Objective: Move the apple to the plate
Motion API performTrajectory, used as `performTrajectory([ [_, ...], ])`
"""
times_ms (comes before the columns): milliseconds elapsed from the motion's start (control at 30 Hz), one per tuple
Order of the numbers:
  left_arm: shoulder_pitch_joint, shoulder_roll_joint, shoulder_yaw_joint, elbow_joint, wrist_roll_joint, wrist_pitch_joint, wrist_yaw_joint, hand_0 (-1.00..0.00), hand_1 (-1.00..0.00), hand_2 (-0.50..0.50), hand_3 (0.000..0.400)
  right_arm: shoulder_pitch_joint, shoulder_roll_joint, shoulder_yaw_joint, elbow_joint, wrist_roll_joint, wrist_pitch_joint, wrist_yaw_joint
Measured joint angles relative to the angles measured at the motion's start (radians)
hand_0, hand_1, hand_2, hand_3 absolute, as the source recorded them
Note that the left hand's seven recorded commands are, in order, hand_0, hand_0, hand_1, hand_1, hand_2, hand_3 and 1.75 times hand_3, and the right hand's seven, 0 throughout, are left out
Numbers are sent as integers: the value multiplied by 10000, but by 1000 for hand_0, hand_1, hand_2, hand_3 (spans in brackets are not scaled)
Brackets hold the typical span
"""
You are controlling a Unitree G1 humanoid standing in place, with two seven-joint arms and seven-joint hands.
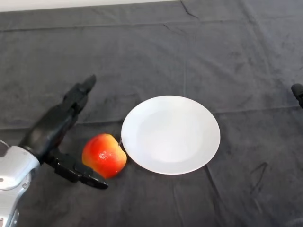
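- Item, my left hand (56,128): black, at the end of my silver-grey arm, entering from the lower left. Fingers (78,94) stretched out straight toward the far side of the table; thumb (78,172) reaching out low, under the near side of the fruit. The hand is spread wide and grips nothing.
- Item, apple (104,155): red with an orange-yellow patch, resting on the cloth in the gap between my thumb and fingers (whether the thumb tip actually touches it, I cannot tell). Its right side sits right against the plate's left rim.
- Item, plate (170,135): white, round, flat on the cloth, right of the apple, nothing on it.
- Item, dark cloth (222,56): grey, creased, covering the whole table.
- Item, small dark object (298,93) at the right edge: not identifiable.
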Motion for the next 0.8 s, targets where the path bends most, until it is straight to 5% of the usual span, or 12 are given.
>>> performTrajectory([
  [300, -1, 66, -730, 19, 457, 609, -233, 0, 0, 0, 0, 0, 0, 2, -1, 1, 0, -3],
  [733, -7, 101, -794, 620, 534, 614, -325, 0, 0, 0, 0, 0, 0, 2, -8, 1, 0, -6],
  [800, -8, 100, -855, 726, 552, 577, -325, -90, 0, -45, 36, 0, 0, 2, -9, 1, 0, -6],
])
